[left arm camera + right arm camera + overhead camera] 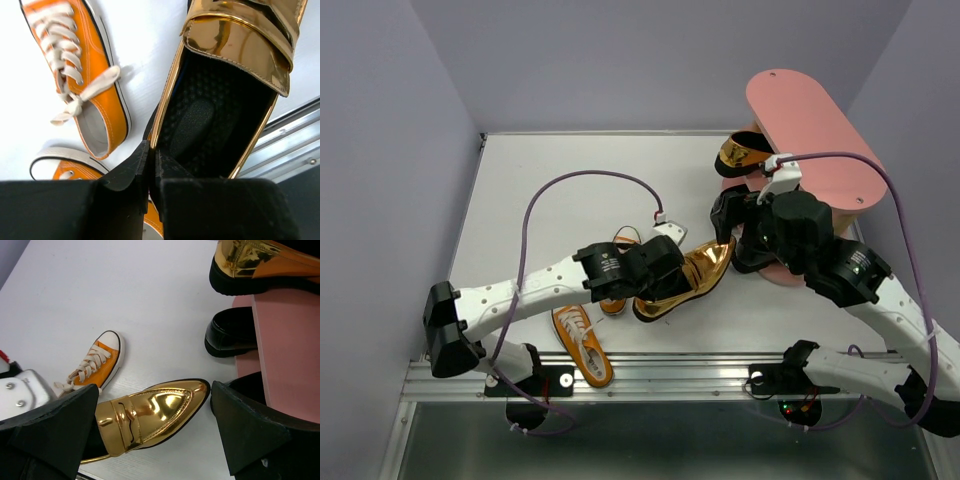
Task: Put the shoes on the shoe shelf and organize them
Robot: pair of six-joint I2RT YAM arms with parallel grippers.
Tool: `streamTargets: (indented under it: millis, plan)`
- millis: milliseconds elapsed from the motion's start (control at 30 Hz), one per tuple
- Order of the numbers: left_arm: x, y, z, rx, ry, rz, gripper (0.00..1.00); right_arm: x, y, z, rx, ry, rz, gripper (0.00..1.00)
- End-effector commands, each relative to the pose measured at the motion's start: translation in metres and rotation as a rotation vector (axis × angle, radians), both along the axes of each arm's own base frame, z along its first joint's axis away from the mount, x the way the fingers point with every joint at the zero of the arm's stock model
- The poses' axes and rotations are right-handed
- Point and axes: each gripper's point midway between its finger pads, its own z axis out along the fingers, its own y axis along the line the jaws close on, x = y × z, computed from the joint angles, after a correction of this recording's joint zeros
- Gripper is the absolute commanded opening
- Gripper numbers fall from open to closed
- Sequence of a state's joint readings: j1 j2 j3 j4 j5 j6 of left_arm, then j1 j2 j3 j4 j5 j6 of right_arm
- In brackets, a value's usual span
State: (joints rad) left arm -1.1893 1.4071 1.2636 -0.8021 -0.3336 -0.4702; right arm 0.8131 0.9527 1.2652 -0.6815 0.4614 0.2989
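From above: the pink shoe shelf point(800, 105) holds one gold loafer point(744, 152) on a lower board. The second gold loafer point(698, 272) is held above the desk point(520, 200) near the shelf, with two orange sneakers point(582, 346) farther from it.

Left wrist: the left end effector point(151, 165) is clenched on the second gold loafer's heel rim.

Right wrist: the right end effector point(155, 390) gapes, released (waiting, I'd guess). Two black dress shoes poke out at the shelf's foot. So three are shelved for sure, and half are left.
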Motion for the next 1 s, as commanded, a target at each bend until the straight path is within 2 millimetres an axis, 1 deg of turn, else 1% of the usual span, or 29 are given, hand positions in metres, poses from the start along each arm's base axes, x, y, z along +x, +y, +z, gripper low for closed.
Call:
streamTargets:
  millis: [0, 100, 200, 267, 333, 433, 533, 600, 633, 667, 733, 767, 800, 833, 867, 900, 933, 967]
  plan:
    - [0.022, -0.015, 0.076, -0.184, -0.191, -0.025, 0.0, 0.0, -0.008, 0.044, 0.06, -0.106, -0.023, 1.0]
    - [0.028, -0.017, 0.096, -0.226, -0.222, -0.041, 0.0, -0.001, -0.01, 0.057, 0.08, -0.135, -0.026, 1.0]
    - [0.032, -0.018, 0.103, -0.225, -0.235, -0.052, 0.0, -0.003, -0.013, 0.069, 0.101, -0.164, -0.027, 1.0]
    - [0.035, -0.022, 0.111, -0.248, -0.244, -0.061, 0.0, -0.004, -0.012, 0.08, 0.12, -0.186, -0.014, 1.0]
    - [0.038, -0.025, 0.118, -0.268, -0.259, -0.066, 0.0, -0.004, -0.011, 0.086, 0.126, -0.199, -0.007, 1.0]
    - [0.044, -0.033, 0.143, -0.331, -0.296, -0.078, 0.0, -0.003, -0.01, 0.099, 0.137, -0.224, -0.002, 1.0]
    - [0.051, -0.043, 0.155, -0.353, -0.322, -0.106, 0.0, -0.001, -0.007, 0.11, 0.147, -0.251, 0.007, 1.0]
    - [0.059, -0.052, 0.167, -0.356, -0.351, -0.126, 0.0, 0.0, -0.006, 0.117, 0.151, -0.27, 0.007, 1.0]
    - [0.061, -0.057, 0.179, -0.374, -0.371, -0.132, 0.0, 0.001, -0.005, 0.117, 0.151, -0.271, 0.009, 1.0]
    - [0.066, -0.064, 0.176, -0.362, -0.37, -0.14, 0.0, 0.001, -0.005, 0.12, 0.156, -0.278, 0.009, 1.0]
    - [0.071, -0.071, 0.18, -0.341, -0.386, -0.173, 0.0, 0.002, -0.004, 0.123, 0.156, -0.284, 0.009, 1.0]
    - [0.077, -0.078, 0.182, -0.333, -0.394, -0.175, 0.0, 0.002, -0.004, 0.123, 0.157, -0.286, 0.009, 1.0]
    - [0.08, -0.08, 0.183, -0.329, -0.4, -0.18, 0.0, 0.002, -0.005, 0.124, 0.16, -0.29, 0.006, 1.0]
    - [0.089, -0.08, 0.191, -0.333, -0.419, -0.174, 0.0, 0.003, -0.005, 0.124, 0.158, -0.289, 0.005, 1.0]
    - [0.094, -0.085, 0.187, -0.334, -0.413, -0.184, 0.0, 0.003, -0.004, 0.123, 0.156, -0.288, 0.005, 1.0]
    - [0.1, -0.086, 0.188, -0.332, -0.421, -0.178, 0.0, 0.003, -0.005, 0.124, 0.158, -0.291, 0.005, 1.0]
    - [0.104, -0.088, 0.189, -0.338, -0.422, -0.182, 0.0, 0.003, -0.004, 0.123, 0.156, -0.289, 0.003, 1.0]
    - [0.109, -0.09, 0.194, -0.35, -0.431, -0.182, 0.0, 0.003, -0.005, 0.123, 0.155, -0.289, 0.002, 1.0]
